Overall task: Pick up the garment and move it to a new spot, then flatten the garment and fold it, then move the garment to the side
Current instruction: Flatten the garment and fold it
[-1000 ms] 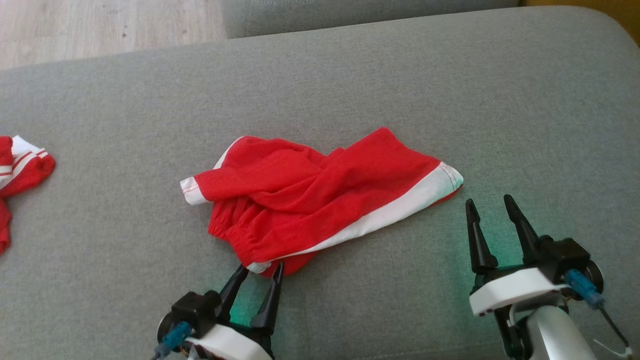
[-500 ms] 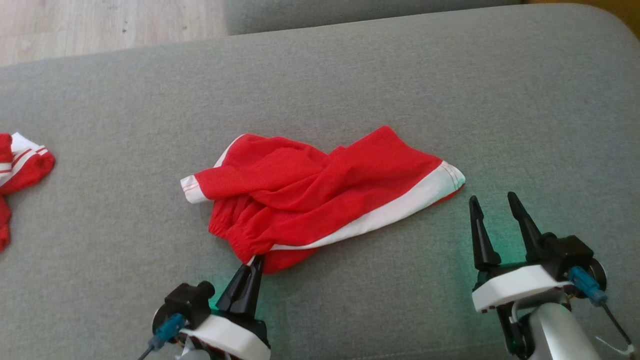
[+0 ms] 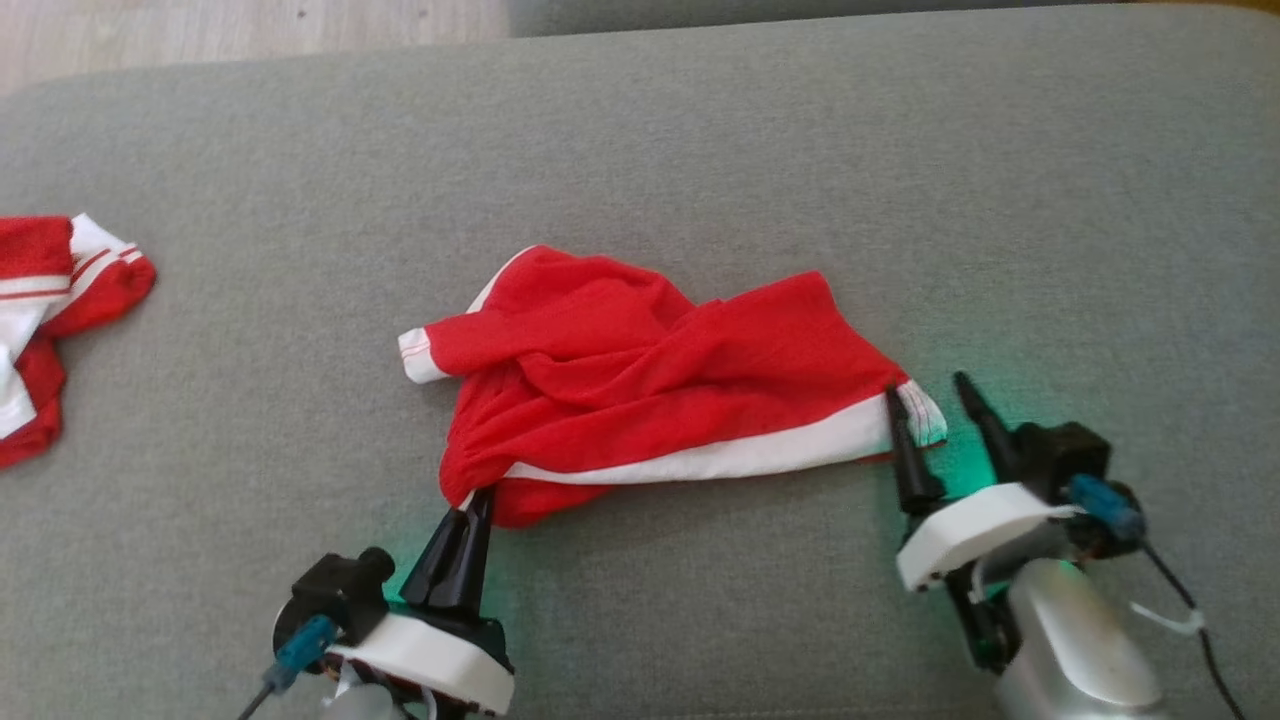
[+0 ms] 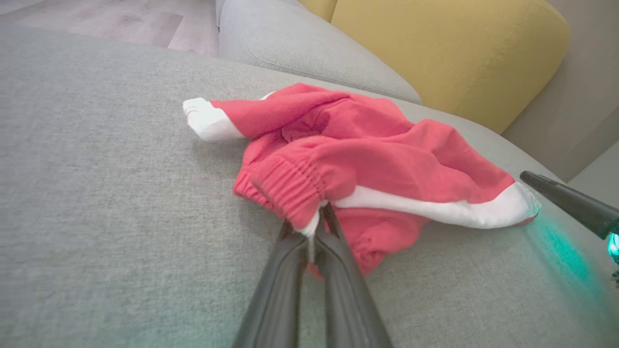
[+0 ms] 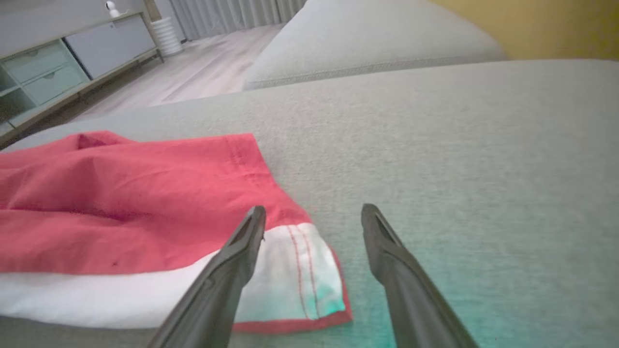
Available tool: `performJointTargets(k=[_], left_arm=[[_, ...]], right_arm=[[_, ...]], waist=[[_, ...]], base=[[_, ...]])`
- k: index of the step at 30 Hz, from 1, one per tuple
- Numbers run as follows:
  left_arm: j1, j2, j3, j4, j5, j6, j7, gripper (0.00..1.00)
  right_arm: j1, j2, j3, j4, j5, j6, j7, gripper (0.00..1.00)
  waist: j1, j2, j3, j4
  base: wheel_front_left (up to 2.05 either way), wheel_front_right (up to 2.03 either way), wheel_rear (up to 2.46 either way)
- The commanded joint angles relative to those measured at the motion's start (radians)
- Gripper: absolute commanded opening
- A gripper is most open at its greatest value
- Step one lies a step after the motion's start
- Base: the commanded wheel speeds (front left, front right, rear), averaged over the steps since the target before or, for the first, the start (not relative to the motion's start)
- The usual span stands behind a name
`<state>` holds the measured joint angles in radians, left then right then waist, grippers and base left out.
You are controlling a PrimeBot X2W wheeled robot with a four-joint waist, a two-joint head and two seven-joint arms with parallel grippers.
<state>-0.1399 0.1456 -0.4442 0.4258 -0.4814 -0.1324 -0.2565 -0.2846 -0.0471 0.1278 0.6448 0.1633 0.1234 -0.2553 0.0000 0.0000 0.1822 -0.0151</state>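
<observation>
The garment (image 3: 650, 380) is a pair of red shorts with white trim, lying crumpled on the grey sofa cushion (image 3: 700, 150). My left gripper (image 3: 482, 497) is shut on its elastic waistband at the near left corner, seen pinched between the fingers in the left wrist view (image 4: 314, 227). My right gripper (image 3: 928, 392) stands open at the white hem corner (image 5: 300, 275), with its left finger over the cloth and its right finger over bare cushion. The garment (image 4: 367, 164) stays bunched and twisted in the middle.
A second red and white garment (image 3: 50, 310) lies at the cushion's far left. Wooden floor (image 3: 250, 25) shows beyond the back edge. A yellow cushion (image 4: 449, 43) and another grey seat (image 5: 377, 43) stand behind. Bare cushion stretches to the right and far side.
My left gripper shut on the waistband and drew it slightly. My right gripper moved forward and left to straddle the white hem corner. The camera shifted too.
</observation>
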Motion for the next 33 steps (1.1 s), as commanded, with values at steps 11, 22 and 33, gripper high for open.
performJointTargets(k=[11,22,33], left_arm=[[-0.037,-0.001,0.084,-0.012,0.028,0.002,-0.005,0.0],[-0.044,-0.013,0.1,-0.01,0.045,0.002,-0.005,0.0],[-0.038,-0.017,0.103,-0.004,0.048,0.002,-0.005,0.0]], right_arm=[[-0.01,-0.047,0.176,0.028,0.105,0.007,-0.006,1.0],[0.008,-0.081,0.277,-0.003,0.174,0.007,-0.006,1.0],[0.015,-0.112,0.334,0.009,0.251,0.007,-0.006,1.0]], waist=[[0.0,0.0,0.018,-0.002],[0.0,0.0,0.02,-0.011],[0.0,0.0,0.018,-0.008]], base=[[0.0,0.0,0.0],[0.0,0.0,0.0],[0.0,0.0,0.0]])
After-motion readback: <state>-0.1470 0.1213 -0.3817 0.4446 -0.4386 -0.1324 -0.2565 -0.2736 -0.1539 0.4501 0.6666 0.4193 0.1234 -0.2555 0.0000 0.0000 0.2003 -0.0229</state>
